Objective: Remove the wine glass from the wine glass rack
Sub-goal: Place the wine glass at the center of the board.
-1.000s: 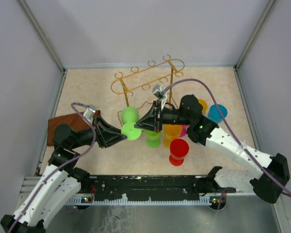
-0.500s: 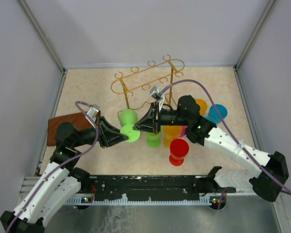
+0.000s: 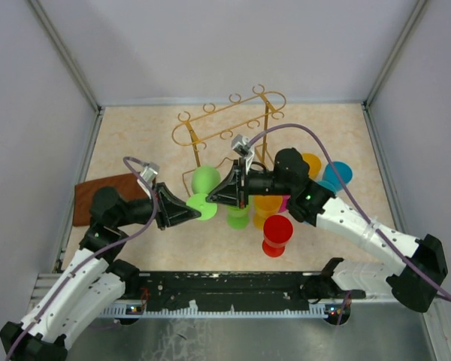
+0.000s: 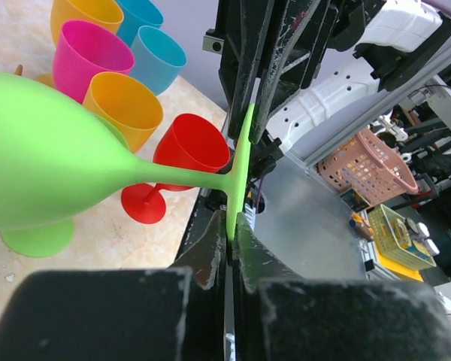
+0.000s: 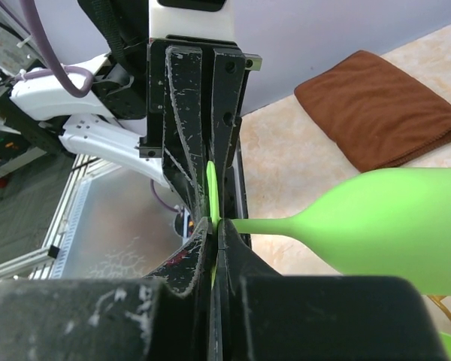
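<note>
**Green wine glass held by its foot in both claws, in front of the rack**

Position of item: the green wine glass (image 3: 204,180) lies on its side in the air, bowl toward the wine glass rack (image 3: 227,120), foot toward the arms; it hangs from neither top rail; the overhead view does not settle whether the bowl touches the rack's lower wire.

Left gripper (image 3: 191,211): fingers drawn together on the rim of the glass's foot, the thin green disc seen edge-on between them in the left wrist view.

Right gripper (image 3: 213,197): likewise closed on the same foot from the opposite side, the disc pinched between its fingers in the right wrist view; the two claws stand tip to tip across the foot.

Surroundings: a cluster of coloured goblets just beside the right arm, including a red goblet (image 3: 276,229) and an orange goblet (image 3: 267,203); a brown cloth (image 3: 98,197) at the left table edge.

Assessment: the lift-off from the rails appears done; the step in hand looks like a shared hold or a hand-over of the glass.

Requirement for next move: either one claw lets go while the other keeps its grip, or both travel together without twisting the thin foot; the bowl should be drawn clear of the rack wire and kept off the goblet cluster.
</note>
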### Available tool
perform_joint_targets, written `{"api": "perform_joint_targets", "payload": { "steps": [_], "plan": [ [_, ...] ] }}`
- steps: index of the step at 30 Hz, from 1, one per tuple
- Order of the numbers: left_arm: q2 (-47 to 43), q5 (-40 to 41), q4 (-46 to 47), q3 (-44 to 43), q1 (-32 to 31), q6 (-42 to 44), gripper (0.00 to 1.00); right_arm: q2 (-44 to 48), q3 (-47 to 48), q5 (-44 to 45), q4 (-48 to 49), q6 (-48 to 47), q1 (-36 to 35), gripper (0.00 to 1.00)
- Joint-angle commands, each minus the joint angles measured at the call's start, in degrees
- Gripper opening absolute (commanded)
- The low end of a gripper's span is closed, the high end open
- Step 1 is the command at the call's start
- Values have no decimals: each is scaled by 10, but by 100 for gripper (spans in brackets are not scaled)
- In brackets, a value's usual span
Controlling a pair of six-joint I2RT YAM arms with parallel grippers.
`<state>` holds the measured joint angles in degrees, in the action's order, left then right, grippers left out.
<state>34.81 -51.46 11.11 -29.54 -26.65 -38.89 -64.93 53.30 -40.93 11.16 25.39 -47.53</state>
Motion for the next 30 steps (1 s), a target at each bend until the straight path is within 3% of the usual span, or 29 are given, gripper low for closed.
{"api": "perform_joint_targets", "payload": {
  "steps": [1, 6, 12, 16, 20, 30],
  "plan": [
    [-16, -17, -7, -1, -6, 45, 0, 25, 21, 17, 17, -25, -7, 6],
    [-53, -26, -24, 5, -6, 96, 0, 57, 22, 73, -26, -61, -7, 40],
    [-104, -59, -27, 21, -6, 144, 0, 97, 18, 198, -76, -78, -2, 61],
    [-121, -92, -28, 24, -6, 171, 0, 91, 25, 167, -96, -1, 65, 70],
    [-128, -126, -39, 19, -6, 193, 0, 90, -14, 62, -6, 97, 140, 72],
    [-126, -173, -14, 8, -6, 199, 0, 31, -29, -89, 139, 191, 142, 75]
  ]
}}
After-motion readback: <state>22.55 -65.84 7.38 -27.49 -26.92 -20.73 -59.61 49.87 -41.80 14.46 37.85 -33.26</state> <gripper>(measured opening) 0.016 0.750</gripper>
